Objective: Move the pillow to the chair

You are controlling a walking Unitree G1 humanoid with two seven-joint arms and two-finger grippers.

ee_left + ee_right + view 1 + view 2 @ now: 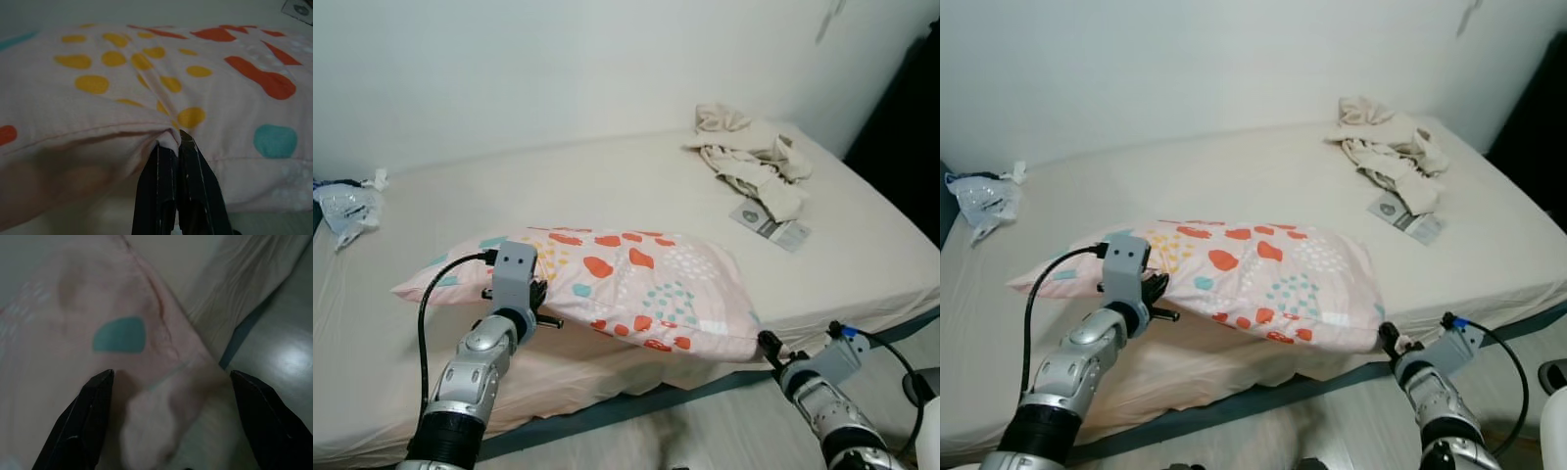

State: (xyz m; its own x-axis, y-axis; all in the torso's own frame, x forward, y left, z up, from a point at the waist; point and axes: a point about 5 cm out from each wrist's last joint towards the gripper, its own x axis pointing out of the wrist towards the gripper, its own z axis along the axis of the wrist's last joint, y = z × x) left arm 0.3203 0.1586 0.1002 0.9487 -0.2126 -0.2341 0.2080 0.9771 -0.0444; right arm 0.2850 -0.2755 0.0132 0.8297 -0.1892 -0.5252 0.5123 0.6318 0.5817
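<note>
The pillow (607, 289) with red, yellow and teal spots lies near the front edge of the bed (607, 176), and one corner pokes out past that edge. The left gripper (176, 142) has its two black fingers pressed together on a fold of the pillow's seam, so it pinches the cloth tight. That hold is on the side of the pillow closest to the robot, likely because it is the easiest part to reach. The right gripper (168, 426) is at the corner that sticks out over the edge, with its fingers spread wide on both sides of the soft corner. It looks ready to close there, so that the pillow can be lifted by two ends and not flop down. A heap of pale clothes (749, 157) sits by the far right corner of the bed, well apart from the pillow, and a crumpled bag (347, 208) lies at the left edge.
</note>
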